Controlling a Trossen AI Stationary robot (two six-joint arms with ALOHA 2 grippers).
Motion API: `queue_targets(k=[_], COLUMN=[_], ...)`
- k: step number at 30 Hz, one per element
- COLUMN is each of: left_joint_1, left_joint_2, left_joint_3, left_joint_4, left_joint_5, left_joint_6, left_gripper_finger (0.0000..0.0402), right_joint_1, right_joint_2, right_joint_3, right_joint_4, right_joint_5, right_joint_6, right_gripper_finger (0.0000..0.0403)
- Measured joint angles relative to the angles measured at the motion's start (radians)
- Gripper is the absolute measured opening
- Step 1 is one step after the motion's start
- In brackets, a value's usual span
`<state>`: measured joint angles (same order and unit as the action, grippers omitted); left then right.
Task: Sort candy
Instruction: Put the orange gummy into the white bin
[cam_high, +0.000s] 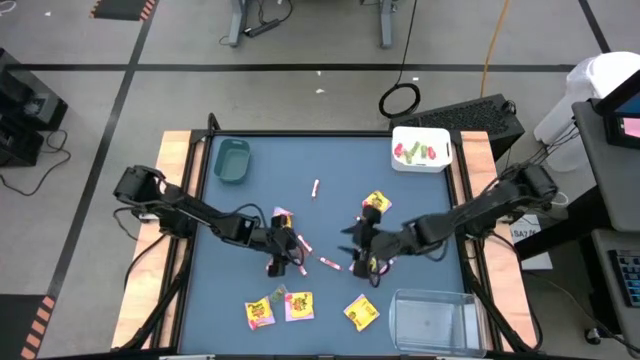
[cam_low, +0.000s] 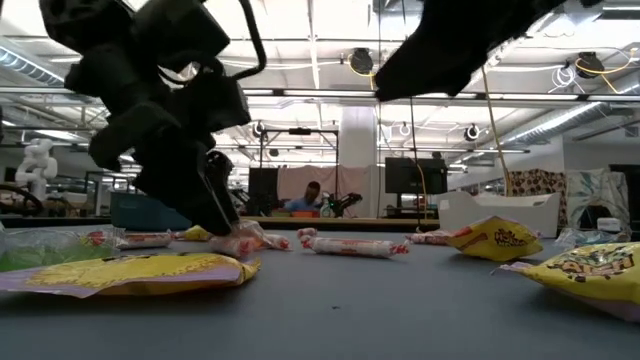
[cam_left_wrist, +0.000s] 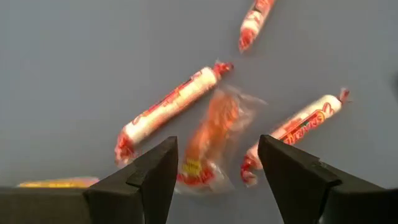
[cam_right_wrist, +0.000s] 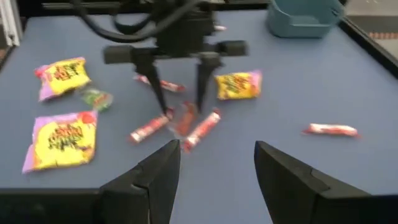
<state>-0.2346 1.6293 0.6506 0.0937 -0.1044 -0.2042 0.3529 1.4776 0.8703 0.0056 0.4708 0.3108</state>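
Observation:
My left gripper (cam_high: 281, 251) is open, its fingertips low over the table's middle. They stand on either side of a clear red-orange wrapped piece (cam_left_wrist: 210, 135), apart from it as far as I see. Pink-white sticks (cam_left_wrist: 169, 107) (cam_left_wrist: 298, 126) lie flat beside the piece, outside the fingers. My right gripper (cam_right_wrist: 217, 149) is open above the table, right of the cluster, facing the left gripper (cam_right_wrist: 184, 111). Yellow packets lie flat near the front edge (cam_high: 258, 313) (cam_high: 299, 306) (cam_high: 362, 312) and farther back (cam_high: 377, 201) (cam_high: 282, 217). One stick (cam_high: 315, 187) lies alone toward the far side.
A teal bin (cam_high: 232, 160) stands at the far left corner and a white bin (cam_high: 420, 148) with green and red pieces at the far right. A clear bin (cam_high: 430, 320) sits at the near right. A small green wrapped piece (cam_right_wrist: 95, 98) lies by the near packets.

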Motion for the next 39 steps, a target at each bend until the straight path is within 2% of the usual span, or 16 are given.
queue_targets(k=[6, 12, 18, 22, 26, 30, 39], left_joint_1=[0.022, 0.024, 0.023, 0.023, 0.023, 0.023, 0.023], left_joint_2=[0.044, 0.044, 0.041, 0.028, 0.010, 0.003, 0.004], left_joint_3=[-0.001, -0.001, -0.001, 0.004, 0.037, 0.084, 0.134], left_joint_4=[0.037, 0.034, 0.035, 0.021, 0.023, 0.032, 0.028], left_joint_5=[0.011, 0.034, 0.035, 0.035, 0.033, 0.029, 0.018], left_joint_6=[0.002, 0.002, 0.001, 0.001, 0.027, 0.079, 0.184], left_gripper_finger=[0.0214, 0.0155, 0.0088, 0.0059, 0.0052, 0.0051, 0.0051], right_joint_1=[0.027, 0.037, 0.043, 0.049, 0.049, 0.037, -0.012], right_joint_2=[0.131, 0.198, 0.228, 0.256, 0.301, 0.327, 0.344], right_joint_3=[0.000, 0.000, 0.000, 0.000, 0.000, 0.000, 0.001], right_joint_4=[0.177, 0.282, 0.304, 0.349, 0.357, 0.371, 0.389], right_joint_5=[0.000, -0.001, 0.000, 0.003, -0.001, 0.052, 0.048], right_joint_6=[-0.008, 0.027, 0.073, 0.101, 0.175, 0.233, 0.202], right_gripper_finger=[0.0196, 0.0196, 0.0196, 0.0196, 0.0199, 0.0218, 0.0283])
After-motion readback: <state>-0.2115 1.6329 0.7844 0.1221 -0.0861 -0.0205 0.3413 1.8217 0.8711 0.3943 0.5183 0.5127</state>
